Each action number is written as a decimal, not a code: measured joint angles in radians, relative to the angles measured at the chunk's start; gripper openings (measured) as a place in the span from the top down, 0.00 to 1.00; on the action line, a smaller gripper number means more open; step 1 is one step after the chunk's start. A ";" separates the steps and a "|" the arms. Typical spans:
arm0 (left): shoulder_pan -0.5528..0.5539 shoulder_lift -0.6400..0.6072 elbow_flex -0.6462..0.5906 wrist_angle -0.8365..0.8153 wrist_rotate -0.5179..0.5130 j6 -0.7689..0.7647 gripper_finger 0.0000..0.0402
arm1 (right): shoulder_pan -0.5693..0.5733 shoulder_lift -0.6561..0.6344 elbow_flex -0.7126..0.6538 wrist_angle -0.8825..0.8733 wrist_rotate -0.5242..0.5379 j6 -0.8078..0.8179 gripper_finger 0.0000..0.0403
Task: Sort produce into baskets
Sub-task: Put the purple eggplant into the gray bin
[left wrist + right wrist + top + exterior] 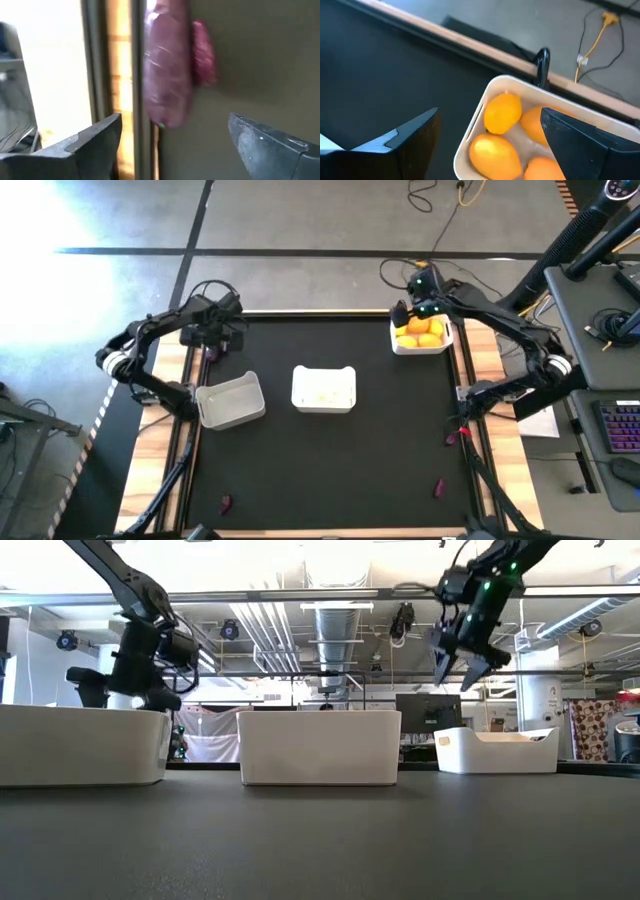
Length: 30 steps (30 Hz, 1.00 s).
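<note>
Both arms reach to the table's far edge, fingers spread.

The left gripper (170, 145) hovers over a purple eggplant (167, 65) by the left rail; the right gripper (490, 145) hangs above the citrus-filled basket (397, 342) at the far right corner.

Robotics lab or workshop: exposed ceiling ducts (335, 625) and pipes, concrete floor (300, 220) with loose cables (440, 195), monitor (425, 712), keyboard (620, 425) on side desk.
</note>
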 joint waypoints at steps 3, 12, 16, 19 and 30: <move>-0.009 0.037 -0.014 0.025 -0.075 -0.078 0.17 | 0.005 -0.041 0.001 0.008 0.007 0.001 0.17; 0.005 0.158 -0.079 0.175 -0.035 -0.213 0.23 | 0.043 -0.123 -0.053 -0.004 0.008 0.037 0.19; 0.003 0.203 -0.080 0.174 -0.049 -0.255 0.26 | 0.062 -0.156 -0.104 -0.011 0.007 0.047 0.19; 0.002 0.218 -0.068 0.176 -0.047 -0.281 0.27 | 0.066 -0.175 -0.140 -0.013 0.007 0.065 0.19; -0.015 0.212 -0.056 0.219 -0.038 -0.265 0.56 | 0.066 -0.172 -0.179 0.042 0.007 0.069 0.19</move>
